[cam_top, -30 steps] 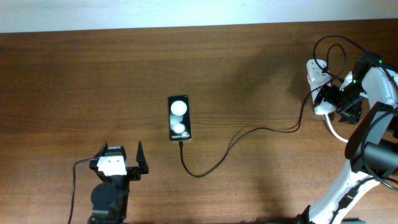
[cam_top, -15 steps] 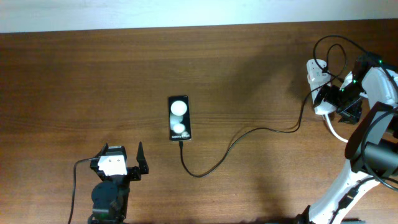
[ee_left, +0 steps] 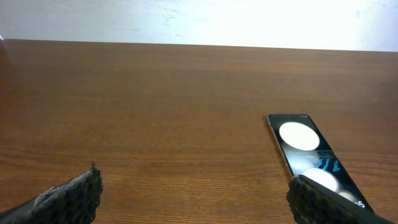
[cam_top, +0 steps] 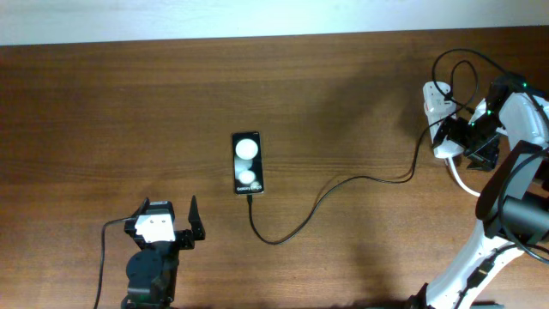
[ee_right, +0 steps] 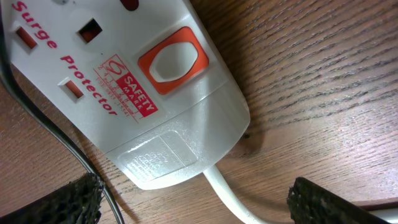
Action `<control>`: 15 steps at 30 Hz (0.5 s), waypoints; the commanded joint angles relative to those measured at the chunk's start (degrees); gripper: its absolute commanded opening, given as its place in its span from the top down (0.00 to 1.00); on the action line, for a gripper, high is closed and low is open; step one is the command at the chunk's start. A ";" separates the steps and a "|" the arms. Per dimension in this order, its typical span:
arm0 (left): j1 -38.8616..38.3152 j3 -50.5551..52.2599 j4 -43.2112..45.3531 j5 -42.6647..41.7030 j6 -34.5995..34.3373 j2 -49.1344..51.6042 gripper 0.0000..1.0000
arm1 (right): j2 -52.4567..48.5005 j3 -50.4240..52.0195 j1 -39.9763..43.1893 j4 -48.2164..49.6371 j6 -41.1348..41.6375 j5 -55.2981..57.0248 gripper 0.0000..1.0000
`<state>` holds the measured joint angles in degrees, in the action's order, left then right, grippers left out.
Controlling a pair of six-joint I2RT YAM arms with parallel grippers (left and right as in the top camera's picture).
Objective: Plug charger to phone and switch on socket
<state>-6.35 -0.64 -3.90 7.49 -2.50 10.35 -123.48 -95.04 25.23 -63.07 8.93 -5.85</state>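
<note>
The black phone [cam_top: 247, 163] lies flat mid-table, its screen showing two white glares; it also shows in the left wrist view [ee_left: 309, 155]. The thin black charger cable [cam_top: 326, 194] runs from the phone's near short edge in a curve to the white socket strip [cam_top: 439, 120] at the right. My left gripper [cam_top: 167, 215] is open and empty, below and left of the phone. My right gripper [cam_top: 463, 142] is open over the strip's cord end. In the right wrist view the strip [ee_right: 124, 93] shows an orange switch [ee_right: 173, 62], and my right gripper [ee_right: 194, 190] straddles its thick white cord [ee_right: 233, 196].
The thin black cable [ee_right: 59, 140] passes beside the strip's left side. Black loops of cable [cam_top: 459, 73] lie behind the strip. The right arm's white body [cam_top: 523, 112] stands at the table's right edge. The table's far edge [ee_left: 199, 43] meets a pale wall.
</note>
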 commanded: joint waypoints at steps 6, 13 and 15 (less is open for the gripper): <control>-0.24 0.07 -0.42 -0.61 1.29 0.20 0.01 | 5.79 -0.74 -2.10 -0.17 -0.13 0.48 0.01; -0.24 0.07 -0.42 -0.59 1.29 0.20 0.01 | 33.38 -0.74 -4.00 -0.17 -0.13 0.50 0.01; -0.24 0.07 -0.42 -0.61 1.29 0.20 0.01 | 39.56 -0.74 -4.00 -0.07 -0.13 2.43 0.01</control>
<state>-6.35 -0.64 -3.92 7.31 -2.50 10.41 -87.74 -95.26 21.32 -63.09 8.95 -5.63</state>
